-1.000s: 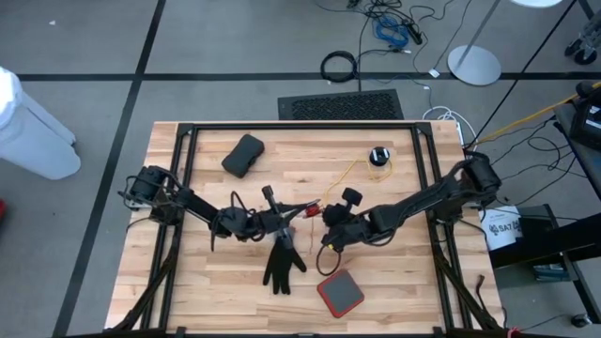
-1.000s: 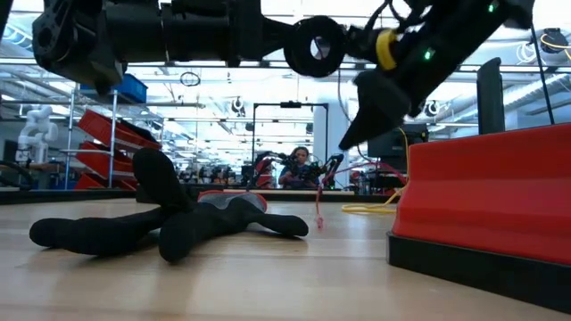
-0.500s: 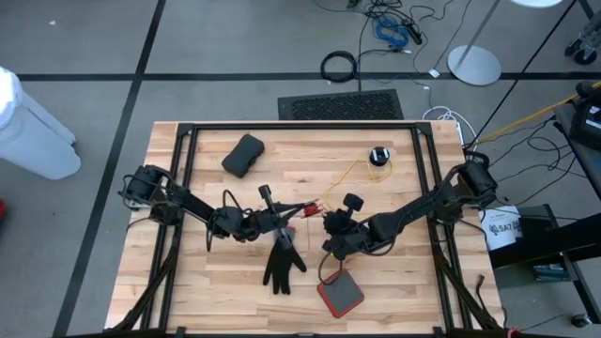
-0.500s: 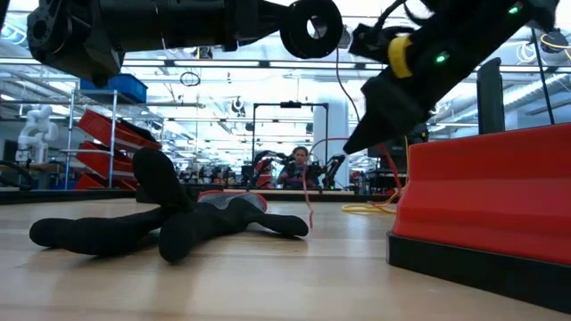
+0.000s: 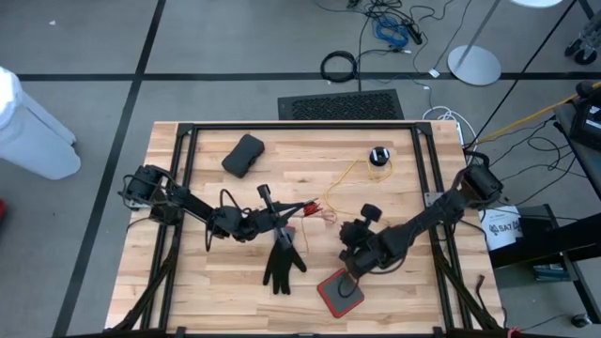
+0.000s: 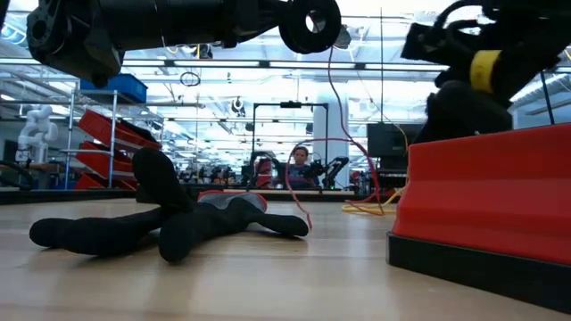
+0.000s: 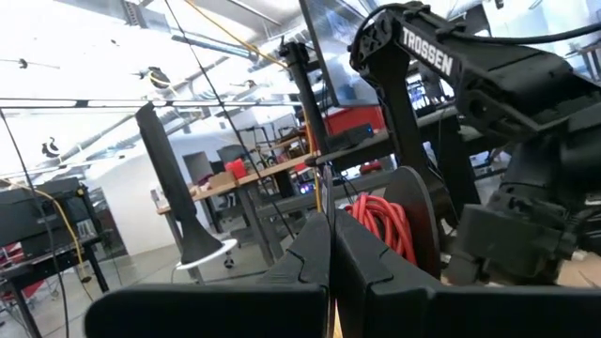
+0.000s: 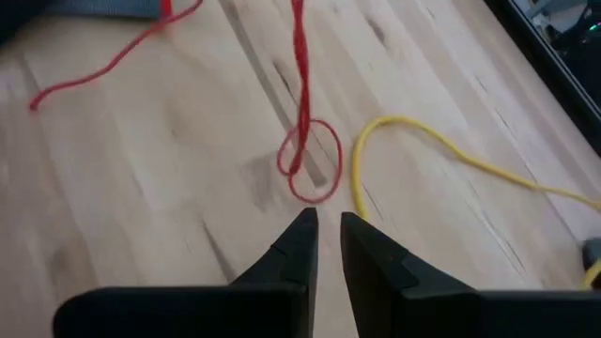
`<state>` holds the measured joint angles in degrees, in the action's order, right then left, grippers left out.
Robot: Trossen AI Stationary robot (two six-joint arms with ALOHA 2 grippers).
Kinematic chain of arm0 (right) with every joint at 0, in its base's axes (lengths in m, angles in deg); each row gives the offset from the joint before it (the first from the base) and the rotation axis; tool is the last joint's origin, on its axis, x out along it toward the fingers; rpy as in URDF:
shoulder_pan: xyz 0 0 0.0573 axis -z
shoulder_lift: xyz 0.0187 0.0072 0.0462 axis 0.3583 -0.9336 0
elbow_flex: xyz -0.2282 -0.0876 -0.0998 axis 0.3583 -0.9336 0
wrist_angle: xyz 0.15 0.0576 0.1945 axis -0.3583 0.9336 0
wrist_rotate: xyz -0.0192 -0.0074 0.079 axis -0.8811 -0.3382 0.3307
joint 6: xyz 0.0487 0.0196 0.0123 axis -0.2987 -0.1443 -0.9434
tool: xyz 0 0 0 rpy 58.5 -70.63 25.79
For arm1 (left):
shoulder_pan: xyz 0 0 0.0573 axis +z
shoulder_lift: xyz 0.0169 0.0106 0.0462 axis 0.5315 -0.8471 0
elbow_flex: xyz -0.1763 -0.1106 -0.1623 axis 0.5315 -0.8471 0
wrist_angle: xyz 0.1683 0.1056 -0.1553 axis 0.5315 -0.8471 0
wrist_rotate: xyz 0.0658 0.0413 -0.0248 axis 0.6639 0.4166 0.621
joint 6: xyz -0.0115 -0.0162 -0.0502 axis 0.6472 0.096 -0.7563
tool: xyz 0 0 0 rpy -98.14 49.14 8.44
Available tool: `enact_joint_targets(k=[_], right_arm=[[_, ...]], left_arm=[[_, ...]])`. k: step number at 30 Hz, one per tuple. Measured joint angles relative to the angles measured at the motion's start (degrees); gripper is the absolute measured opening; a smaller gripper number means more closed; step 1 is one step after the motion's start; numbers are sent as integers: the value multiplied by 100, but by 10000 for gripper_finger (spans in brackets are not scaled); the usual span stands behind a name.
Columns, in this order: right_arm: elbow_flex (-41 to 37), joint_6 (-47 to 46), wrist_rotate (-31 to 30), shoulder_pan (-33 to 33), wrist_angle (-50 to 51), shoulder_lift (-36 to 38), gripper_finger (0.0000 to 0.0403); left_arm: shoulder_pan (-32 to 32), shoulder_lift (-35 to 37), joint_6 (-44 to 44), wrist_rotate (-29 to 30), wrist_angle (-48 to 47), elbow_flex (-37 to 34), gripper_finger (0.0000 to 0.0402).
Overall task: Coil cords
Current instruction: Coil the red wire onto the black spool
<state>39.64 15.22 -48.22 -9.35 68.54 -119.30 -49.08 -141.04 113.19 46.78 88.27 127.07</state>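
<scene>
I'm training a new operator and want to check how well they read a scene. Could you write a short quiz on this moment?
1. True or false: the left pincer is shut.
2. What colour is the cord that runs to the puck? A red, B yellow, C blue.
3. In the high view, which thing lies closest to the right pincer?

Key: 1 true. 2 B. 3 the cords.
</scene>
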Motion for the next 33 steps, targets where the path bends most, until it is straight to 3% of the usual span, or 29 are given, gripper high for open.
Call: enact_joint_targets(k=[2,6,10,13,17,25,33], right_arm=[[0,176,-27,-143,-151,0,38],[0,2039,0,-419,-1866,0,38],[0,3665,-254,-299,-3168,0,38],[1,4331,-256,-49,-3574,0,38],[2,4350,141,387,-3501,-14,47],[0,4561,150,681,-3432,-259,97],[2,4958,-852,696,-3420,-541,115]], left_arm=[[0,0,0,0,-1,0,0],[0,0,-2,0,-1,0,0],[0,2,-7,-2,-1,0,0],[0,2,-7,-3,-12,0,0],[0,4,-8,-4,-46,0,0],[0,4,-9,-7,-75,0,0],[-4,7,-126,-16,-73,0,0]])
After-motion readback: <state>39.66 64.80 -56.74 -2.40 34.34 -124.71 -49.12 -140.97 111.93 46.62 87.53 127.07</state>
